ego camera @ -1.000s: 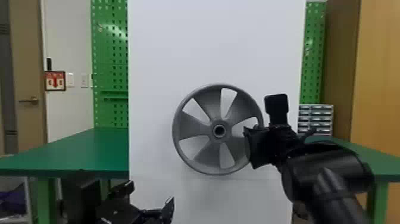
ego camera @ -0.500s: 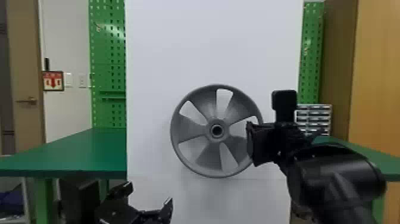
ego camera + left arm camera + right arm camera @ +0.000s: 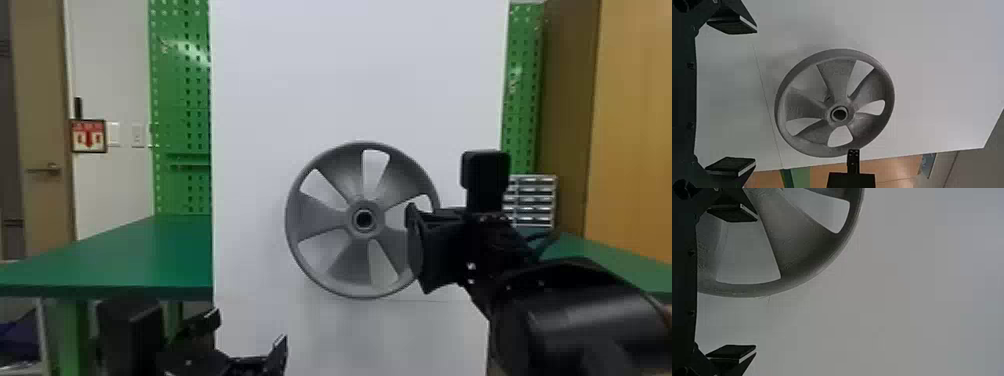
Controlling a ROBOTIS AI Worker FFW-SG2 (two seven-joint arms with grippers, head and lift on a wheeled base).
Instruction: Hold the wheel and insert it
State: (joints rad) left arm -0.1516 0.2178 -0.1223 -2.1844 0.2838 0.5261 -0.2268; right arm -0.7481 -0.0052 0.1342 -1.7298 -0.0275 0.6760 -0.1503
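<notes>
The grey spoked wheel [image 3: 325, 220] stands upright against a white panel, its round hub facing the head camera. My right gripper [image 3: 420, 245] is at the wheel's right side, overlapping the rim in the head view. In the right wrist view the open right gripper [image 3: 732, 284] has one finger over the wheel [image 3: 797, 243] and the other beyond its rim. Low at the left, below the wheel, my left gripper [image 3: 250, 325] stands open. The left wrist view has the left gripper [image 3: 730, 96] with nothing between its fingers and the whole wheel [image 3: 836, 74] farther off.
The white panel [image 3: 300, 75] rises behind the wheel. Green tables [image 3: 125, 255] flank it on both sides, with green pegboards [image 3: 180, 100] behind. A small drawer cabinet [image 3: 532, 200] stands behind the right arm, near a wooden cabinet [image 3: 635, 125].
The head view has shifted slightly. My right arm has moved a little to the right and up relative to the wheel. The left gripper stays low, still open.
</notes>
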